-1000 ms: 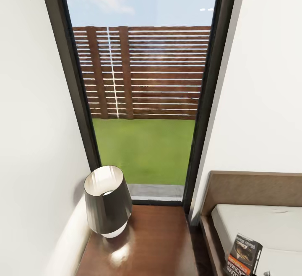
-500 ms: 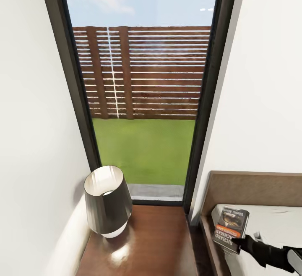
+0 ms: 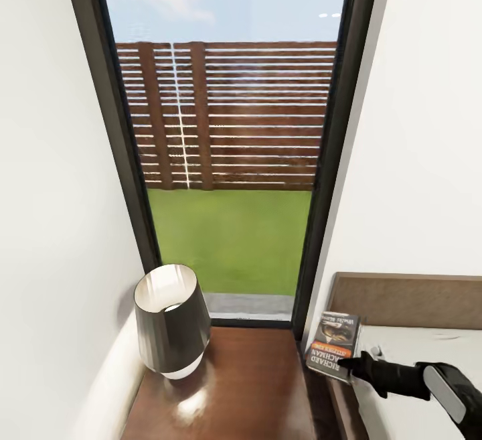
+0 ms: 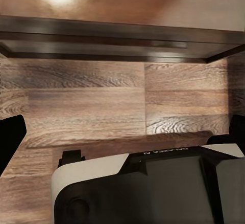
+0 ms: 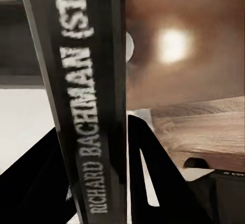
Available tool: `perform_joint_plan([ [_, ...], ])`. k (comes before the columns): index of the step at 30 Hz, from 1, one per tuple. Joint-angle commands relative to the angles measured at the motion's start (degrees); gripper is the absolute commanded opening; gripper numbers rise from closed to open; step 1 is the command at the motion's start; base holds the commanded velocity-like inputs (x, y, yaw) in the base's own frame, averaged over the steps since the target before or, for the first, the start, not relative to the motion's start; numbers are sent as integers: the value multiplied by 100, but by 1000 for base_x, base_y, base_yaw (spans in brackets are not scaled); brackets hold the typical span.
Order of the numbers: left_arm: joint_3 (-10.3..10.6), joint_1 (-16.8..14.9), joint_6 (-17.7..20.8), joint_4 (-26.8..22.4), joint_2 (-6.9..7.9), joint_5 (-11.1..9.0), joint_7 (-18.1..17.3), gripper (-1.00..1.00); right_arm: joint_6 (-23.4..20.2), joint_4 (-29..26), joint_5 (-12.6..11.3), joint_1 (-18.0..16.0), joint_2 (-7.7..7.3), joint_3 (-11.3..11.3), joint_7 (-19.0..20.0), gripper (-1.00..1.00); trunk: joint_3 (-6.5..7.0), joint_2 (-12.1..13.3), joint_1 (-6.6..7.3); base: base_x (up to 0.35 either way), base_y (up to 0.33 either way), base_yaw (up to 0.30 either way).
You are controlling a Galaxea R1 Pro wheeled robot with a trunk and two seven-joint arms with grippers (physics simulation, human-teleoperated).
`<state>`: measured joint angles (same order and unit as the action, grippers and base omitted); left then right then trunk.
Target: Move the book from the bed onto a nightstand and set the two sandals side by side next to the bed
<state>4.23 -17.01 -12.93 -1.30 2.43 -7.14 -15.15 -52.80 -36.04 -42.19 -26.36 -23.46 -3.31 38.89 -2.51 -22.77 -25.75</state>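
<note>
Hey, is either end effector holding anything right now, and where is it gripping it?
The right end effector pinches the book at its lower edge, near the spine, cover facing the head camera.

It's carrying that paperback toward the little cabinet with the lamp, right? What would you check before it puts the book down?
1. Right gripper jaws shut on the book: ok, its spine sits between them in the right wrist view.
2. Book fully over the nightstand: not ok, it hangs by the bed edge.
3. Bare spot on the top: ok, beside the lamp.
4. Lamp out of the path: ok, it stands at the far left.
5. Book level for landing: not ok, it is tilted.
</note>
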Motion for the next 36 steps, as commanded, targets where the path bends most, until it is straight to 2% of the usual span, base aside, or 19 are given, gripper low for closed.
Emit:
perform_joint_plan([
  [1, 43, -4, -17, 3, 3, -59, -23, 100, 24, -1, 63, -10, 170, -14, 14, -100, -13, -14, -3, 0, 0, 0],
  [2, 43, -4, -17, 2, 3, -59, -23, 100, 24, -2, 64, -10, 262, -16, 11, -100, -13, -14, -3, 0, 0, 0],
  [3, 43, -4, -17, 1, 3, -59, -23, 100, 26, -3, 71, -10, 447, -17, 0, -100, -13, -14, -3, 0, 0, 0],
  [4, 43, -4, -17, 0, 3, -59, -23, 100, 27, -2, 76, -10, 540, -18, -4, -100, -13, -14, -3, 0, 0, 0],
  [5, 43, -4, -17, -1, 2, -59, -23, 100, 36, 1, 89, -17, 815, -19, -17, -100, -13, -14, -3, 0, 0, 0],
  [6, 43, -4, -15, -1, 3, -59, -23, 100, 43, 4, 95, -24, 998, -20, -25, -100, -13, -14, -3, 0, 0, 0],
  [7, 43, -4, -15, -1, 1, -59, -23, 100, 46, 5, 97, -26, 1090, -20, -28, -100, -13, -14, -3, 0, 0, 0],
  [9, 43, -4, -12, -1, 3, -59, -23, 100, 56, 7, 110, -36, 1475, -22, -35, -100, -13, -14, -3, 0, 0, 0],
  [11, 43, -4, -10, -1, 3, -59, -23, 100, 60, 6, 118, -39, 1666, -25, -38, -100, -13, -14, -3, 0, 0, 0],
  [12, 41, -4, -9, -3, 3, -59, -23, 100, 65, 7, 123, -41, 1820, -26, -42, -100, -13, -14, -3, 0, 0, 0],
  [14, 39, -4, -9, -7, 3, -59, -23, 100, 71, 8, 127, -43, 1965, -28, -45, -100, -13, -14, -3, 0, 0, 0],
  [16, 39, -4, -8, -9, 4, -59, -23, 100, 74, 9, 130, -44, 2052, -29, -47, -100, -13, -14, -3, 0, 0, 0],
  [20, 47, -6, -15, -10, -9, -59, -23, 100, 77, 49, 127, -45, 2095, -29, -41, -100, -85, -175, -91, 0, 0, 0],
  [36, 62, -5, -41, -19, -16, -52, -23, 100, 90, 87, 123, -45, 2109, -14, -48, -100, -372, -817, -443, 0, 0, 0],
])
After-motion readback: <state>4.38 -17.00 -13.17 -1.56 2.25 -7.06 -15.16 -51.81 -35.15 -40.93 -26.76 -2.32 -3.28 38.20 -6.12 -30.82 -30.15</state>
